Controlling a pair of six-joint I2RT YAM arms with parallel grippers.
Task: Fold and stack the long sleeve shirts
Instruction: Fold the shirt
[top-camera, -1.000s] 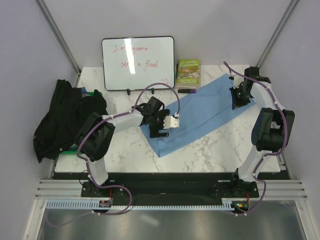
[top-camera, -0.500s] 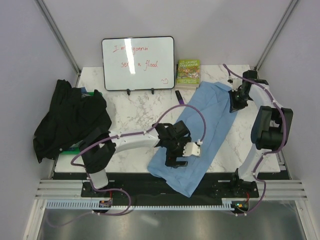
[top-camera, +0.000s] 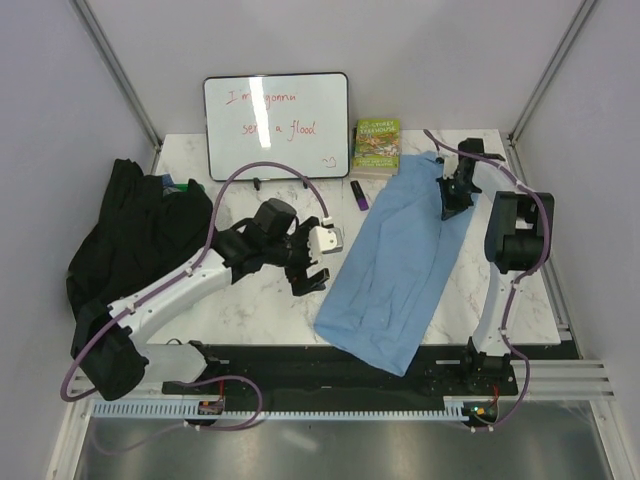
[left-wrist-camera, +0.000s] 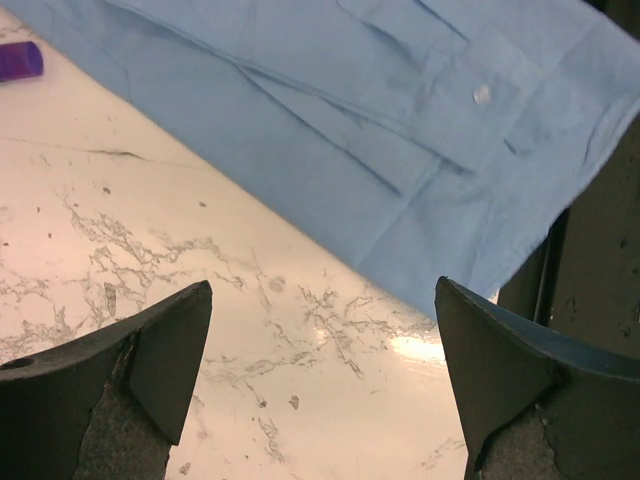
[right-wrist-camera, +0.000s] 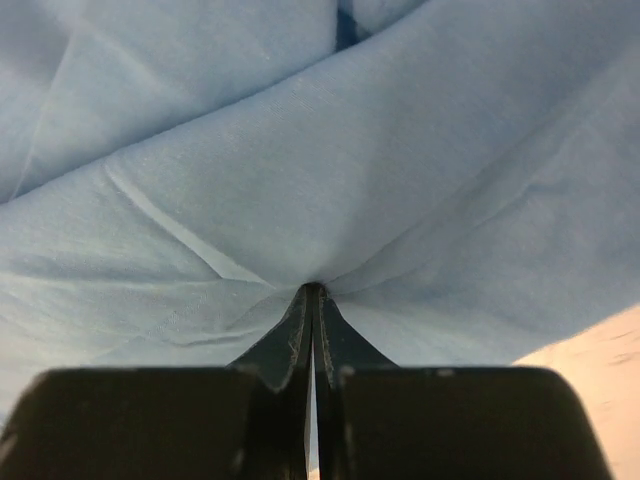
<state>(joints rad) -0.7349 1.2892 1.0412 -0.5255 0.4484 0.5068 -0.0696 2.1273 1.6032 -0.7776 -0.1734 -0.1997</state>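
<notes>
- While the right end effector (right-wrist-camera: 312, 290) is clenched on a pinch of the light blue shirt (top-camera: 390, 270), with the cloth gathering into creases right at its fingertips, we judge the step in hand to be laying out and folding this first garment.
- From that pinch at its far end, the shirt runs as one long band back towards the arm bases. Its near end hangs over the near edge of the table (top-camera: 260, 215).
- Our left end effector (top-camera: 308, 272) is released, its jaws wide apart with nothing between them. It hovers over bare marble with the shirt's long edge just beside it on its right, and the wrist view shows a buttoned strip of the shirt ahead of its fingers.
- The black shirt (top-camera: 140, 240) lies in a heap well apart on the left end effector's other side, at the table's left edge. Neither arm touches it, so we reckon the task is at an early stage, with nothing stacked.
- Next, we think, the left end effector should cross to the overhanging near end and close on it, so that both arms can carry the fold together.
- That move calls for gripping every layer there and drawing the cloth back onto the table rather than off it.
- A purple marker (top-camera: 359, 194) lies just beside the shirt, near the right end effector, and we think a drag could sweep it along.
</notes>
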